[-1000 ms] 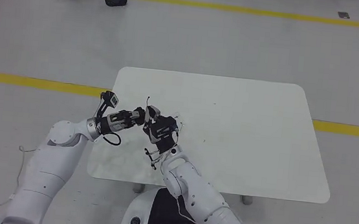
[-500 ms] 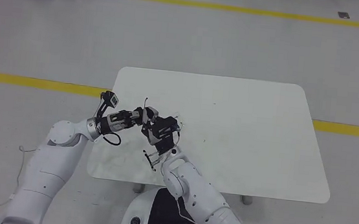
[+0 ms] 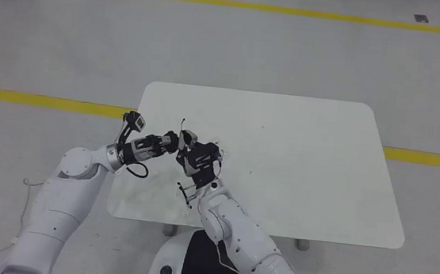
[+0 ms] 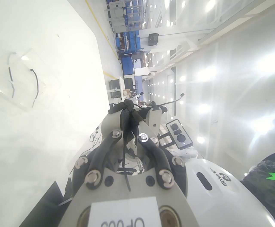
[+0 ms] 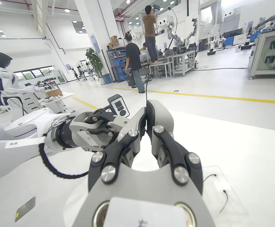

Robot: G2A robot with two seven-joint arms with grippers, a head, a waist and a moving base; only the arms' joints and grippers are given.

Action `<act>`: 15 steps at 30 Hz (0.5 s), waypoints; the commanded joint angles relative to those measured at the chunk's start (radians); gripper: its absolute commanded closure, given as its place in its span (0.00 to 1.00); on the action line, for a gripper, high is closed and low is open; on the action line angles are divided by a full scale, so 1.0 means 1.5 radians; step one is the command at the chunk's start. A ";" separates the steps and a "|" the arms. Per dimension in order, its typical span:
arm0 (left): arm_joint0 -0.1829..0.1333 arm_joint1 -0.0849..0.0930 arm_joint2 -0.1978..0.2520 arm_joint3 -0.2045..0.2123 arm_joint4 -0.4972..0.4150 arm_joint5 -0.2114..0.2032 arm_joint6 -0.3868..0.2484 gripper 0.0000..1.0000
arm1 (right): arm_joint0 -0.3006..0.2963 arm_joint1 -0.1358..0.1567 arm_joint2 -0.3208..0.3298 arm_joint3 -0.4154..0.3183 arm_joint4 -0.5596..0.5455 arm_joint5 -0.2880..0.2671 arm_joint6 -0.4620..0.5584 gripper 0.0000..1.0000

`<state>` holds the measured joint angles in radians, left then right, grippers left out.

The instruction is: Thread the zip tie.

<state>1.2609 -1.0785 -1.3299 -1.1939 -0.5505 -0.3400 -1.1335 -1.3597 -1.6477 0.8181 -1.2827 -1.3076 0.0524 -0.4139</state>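
Top view: a white rectangular surface with rounded corners is seen. Both arms are positioned together above its near-left part. The left end effector and the right end effector are held tip to tip, raised off the surface.

Right wrist view: the right end effector is pinched fully narrow on a thin black plastic zip tie. The tie's free length is pointed straight out past the fingertips.

Left wrist view: the left end effector is drawn equally narrow and the zip tie is gripped there too. A short tail of it is passed back between the fingers toward the palm. The exact contact at the left tips is masked by black mesh padding.

A clear flat plastic sheet is laid on the surface left of its middle, close to the right arm. Spare black ties are laid on that sheet, curved and apart from one another, below and close beside the right end effector.
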 commanded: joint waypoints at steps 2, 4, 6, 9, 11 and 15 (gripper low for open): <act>0.000 0.000 0.000 0.000 0.000 0.000 0.000 1.00 | -0.002 0.000 0.000 -0.003 0.010 -0.015 -0.001 1.00; 0.000 0.000 0.000 0.000 0.000 0.000 0.000 1.00 | -0.001 0.000 -0.001 -0.003 0.013 -0.024 0.001 1.00; 0.000 0.000 0.000 0.000 0.000 0.000 0.000 1.00 | -0.001 0.000 -0.003 -0.004 0.014 -0.029 0.003 1.00; 0.000 0.000 0.000 0.000 0.000 0.000 0.000 1.00 | 0.000 0.000 -0.004 -0.003 0.018 -0.036 0.005 1.00; 0.000 0.000 0.000 0.000 0.000 0.000 0.000 1.00 | 0.000 0.000 -0.004 -0.003 0.020 -0.038 0.006 1.00; 0.000 0.000 0.000 0.000 0.000 0.000 0.000 1.00 | 0.001 0.000 -0.004 -0.002 0.020 -0.038 0.006 1.00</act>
<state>1.2609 -1.0785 -1.3299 -1.1939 -0.5505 -0.3400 -1.1335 -1.3584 -1.6482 0.8122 -1.2863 -1.2771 -0.0064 -0.4046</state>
